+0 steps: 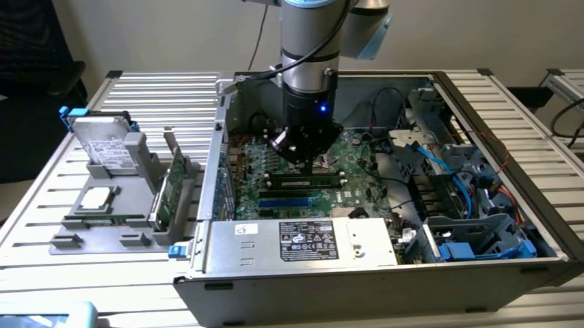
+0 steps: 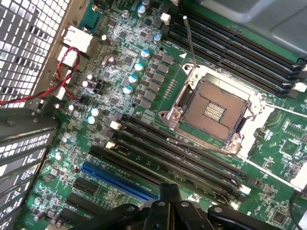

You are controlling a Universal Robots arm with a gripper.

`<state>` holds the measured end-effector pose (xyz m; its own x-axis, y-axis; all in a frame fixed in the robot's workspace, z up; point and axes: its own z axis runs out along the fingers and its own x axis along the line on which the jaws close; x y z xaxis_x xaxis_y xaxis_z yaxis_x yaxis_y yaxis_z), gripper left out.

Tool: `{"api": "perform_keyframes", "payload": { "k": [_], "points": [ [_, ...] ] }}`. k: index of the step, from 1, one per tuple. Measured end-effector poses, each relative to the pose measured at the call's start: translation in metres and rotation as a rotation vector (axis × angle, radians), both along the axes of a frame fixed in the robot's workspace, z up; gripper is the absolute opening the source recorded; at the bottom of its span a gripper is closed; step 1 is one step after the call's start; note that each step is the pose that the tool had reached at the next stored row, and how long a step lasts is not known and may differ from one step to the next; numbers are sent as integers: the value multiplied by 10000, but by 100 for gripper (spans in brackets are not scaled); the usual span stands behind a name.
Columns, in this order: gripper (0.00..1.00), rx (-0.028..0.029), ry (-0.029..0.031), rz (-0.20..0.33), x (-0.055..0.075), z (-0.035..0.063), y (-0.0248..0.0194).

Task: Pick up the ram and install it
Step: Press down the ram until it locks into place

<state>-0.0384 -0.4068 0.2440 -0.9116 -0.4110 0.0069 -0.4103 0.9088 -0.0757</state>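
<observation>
In the exterior view, my gripper (image 1: 306, 157) hangs inside the open computer case (image 1: 383, 270), low over the motherboard (image 1: 273, 164). My fingers are pressed together and pinch nothing. Just beside my tips, toward the case's front wall, the ram (image 1: 304, 182) stands in 1 of the black slots as a long green stick. I judge that it is already placed. I cannot tell whether both ends are pushed fully home. On the table, at the exterior view's left, a grey holder (image 1: 68, 242) carries a hard drive (image 1: 102, 142), a silver processor chip (image 1: 96, 198) and a tall green expansion card (image 1: 167, 195).

In the wrist view, my 2 fingertips (image 2: 165, 194) meet with no gap, above the black memory slots (image 2: 177, 155) and a blue slot (image 2: 115, 179). Here I cannot pick out the ram with certainty.

What could go wrong: if the stick sits higher at 1 end, a push off its middle could tilt it and strain the slot. The open processor socket (image 2: 211, 112) lies near, so a sideways drift of my tips could bend its bare contacts.

The wrist view gives me the socket and the red wires (image 2: 72, 72) at the case wall. The exterior view gives me the seated stick, the holder and the blue cables (image 1: 438, 160).
</observation>
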Motion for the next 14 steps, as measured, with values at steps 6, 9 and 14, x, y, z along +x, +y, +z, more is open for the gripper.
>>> {"api": "perform_keyframes", "payload": {
  "k": [6,9,14],
  "points": [
    [11,-14,-72,-646,0,0,0],
    [11,-18,-104,-970,0,0,0],
    [11,-19,-156,-1552,0,0,0]
  ]
}}
